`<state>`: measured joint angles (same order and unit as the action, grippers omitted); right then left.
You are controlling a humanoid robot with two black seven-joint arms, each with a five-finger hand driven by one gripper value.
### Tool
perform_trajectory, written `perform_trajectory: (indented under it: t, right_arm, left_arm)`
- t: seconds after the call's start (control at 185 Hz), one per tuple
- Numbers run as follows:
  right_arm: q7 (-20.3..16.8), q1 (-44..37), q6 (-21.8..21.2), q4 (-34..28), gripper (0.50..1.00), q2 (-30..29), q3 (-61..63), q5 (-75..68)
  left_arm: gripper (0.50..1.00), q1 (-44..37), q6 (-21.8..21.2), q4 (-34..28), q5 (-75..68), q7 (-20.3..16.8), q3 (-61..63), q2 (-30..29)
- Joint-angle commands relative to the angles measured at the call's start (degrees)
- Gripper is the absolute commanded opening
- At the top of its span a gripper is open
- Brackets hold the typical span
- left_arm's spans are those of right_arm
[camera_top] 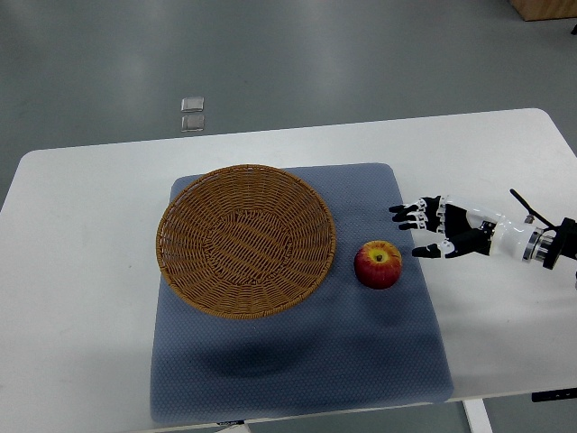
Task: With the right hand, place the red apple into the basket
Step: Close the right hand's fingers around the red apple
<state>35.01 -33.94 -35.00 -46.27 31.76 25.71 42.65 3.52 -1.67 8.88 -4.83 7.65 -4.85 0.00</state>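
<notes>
A red apple (378, 264) with a yellow patch near its stem sits upright on the blue-grey mat (297, 361), just right of the round wicker basket (245, 240). The basket holds nothing. My right hand (424, 230) comes in from the right edge and hovers just right of the apple, a small gap away. Its fingers (407, 215) are spread and point left, the thumb (424, 253) lower, and they hold nothing. The left arm does not show.
The mat lies on a white table (81, 271) whose front edge runs along the bottom. Grey floor lies beyond the far edge, with two small square plates (192, 114) in it. A wooden object (545, 7) shows at the top right corner.
</notes>
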Motion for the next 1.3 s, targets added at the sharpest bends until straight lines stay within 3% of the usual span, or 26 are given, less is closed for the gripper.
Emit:
perform_trajectory:
  t: [0.0, 0.303, 0.751, 0.951, 1.292]
  right_arm:
    - [-0.01, -0.25, 0.20, -0.32, 0.889, -0.03, 0.13, 0.77]
    - [-0.01, -0.17, 4.77, -0.32, 0.889, -1.26, 0.13, 8.68]
    - [-0.01, -0.96, 5.03, -5.77, 0.885, -0.82, 0.04, 11.31]
    - [-0.01, -0.87, 9.25, -6.21, 0.883, -1.17, 0.04, 16.41]
    - [-0.01, -0.96, 10.22, -6.91, 0.883, -1.17, 0.04, 18.26]
  left_arm:
    - [1.000, 0.00, 0.00, 0.00, 0.00, 0.00, 0.02, 0.00]
    - [1.000, 0.00, 0.00, 0.00, 0.00, 0.00, 0.02, 0.00]
    - [1.000, 0.00, 0.00, 0.00, -0.09, 0.09, 0.02, 0.00]
    - [1.000, 0.00, 0.00, 0.00, -0.09, 0.09, 0.02, 0.00]
    - [1.000, 0.00, 0.00, 0.00, -0.09, 0.09, 0.11, 0.00]
